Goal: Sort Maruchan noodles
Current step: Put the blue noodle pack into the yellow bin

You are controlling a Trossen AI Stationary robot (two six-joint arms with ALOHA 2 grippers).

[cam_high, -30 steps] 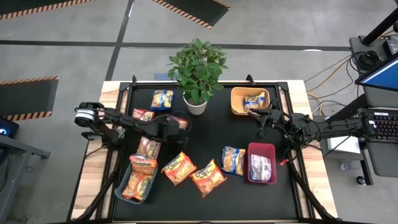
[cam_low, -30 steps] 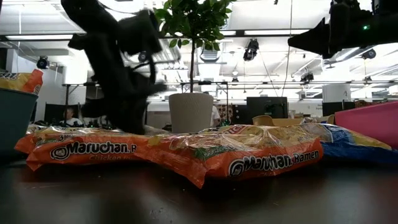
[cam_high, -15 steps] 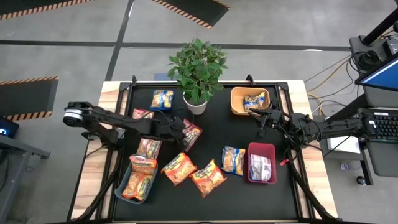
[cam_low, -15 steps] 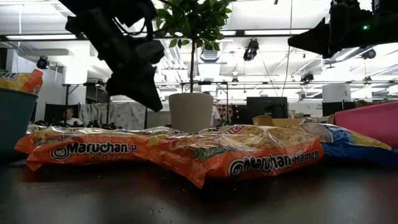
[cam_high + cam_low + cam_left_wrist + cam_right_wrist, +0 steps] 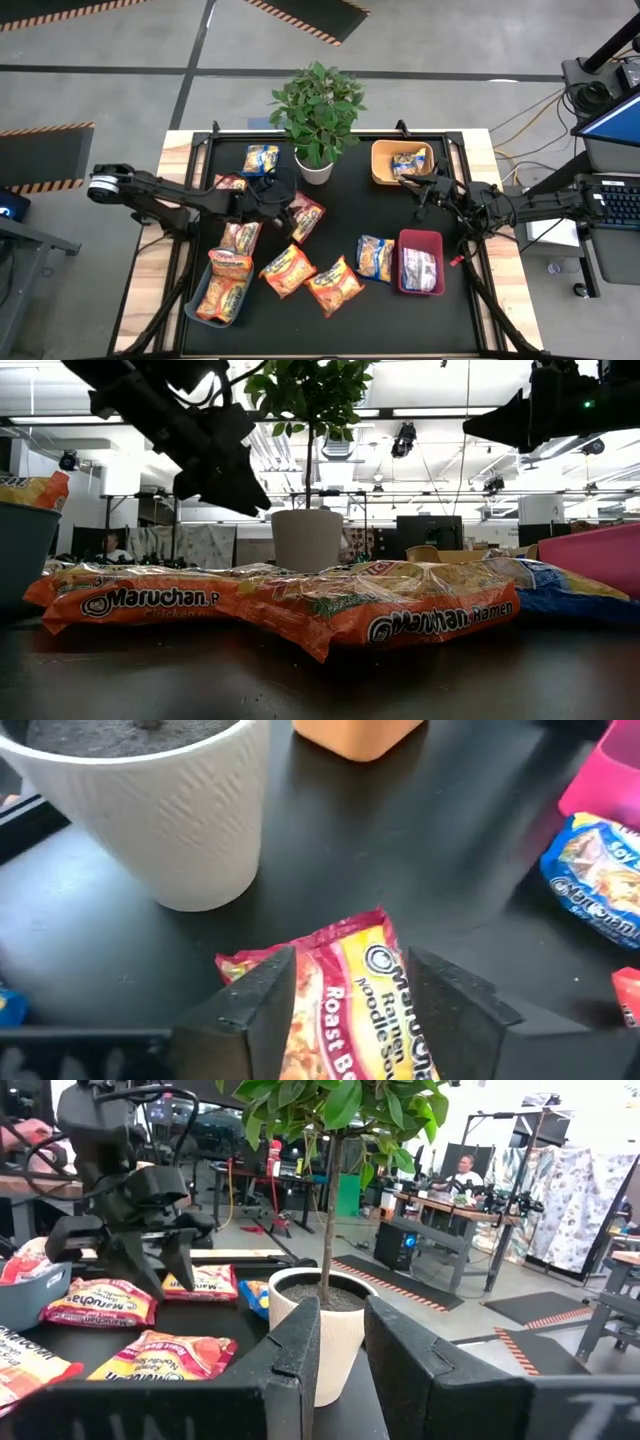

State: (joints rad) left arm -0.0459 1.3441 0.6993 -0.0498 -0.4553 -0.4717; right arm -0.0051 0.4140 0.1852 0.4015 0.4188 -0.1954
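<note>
You are looking at a potted plant standing near the table's far edge, one bin sitting right of it with a noodle packet lying inside. Another packet is lying before the pot; two more bins are sitting toward the near corners.

The noodle packets are crinkly, glossy plastic film that catches the ceiling lights. The desk has a matt black top with bare pale wood showing along its edges. The plant pot looks like matt white ceramic or plastic with a fine ribbed texture. The orange bin and the pink-red bin are smooth plastic. The left claw has matt dark plastic fingers.
</note>
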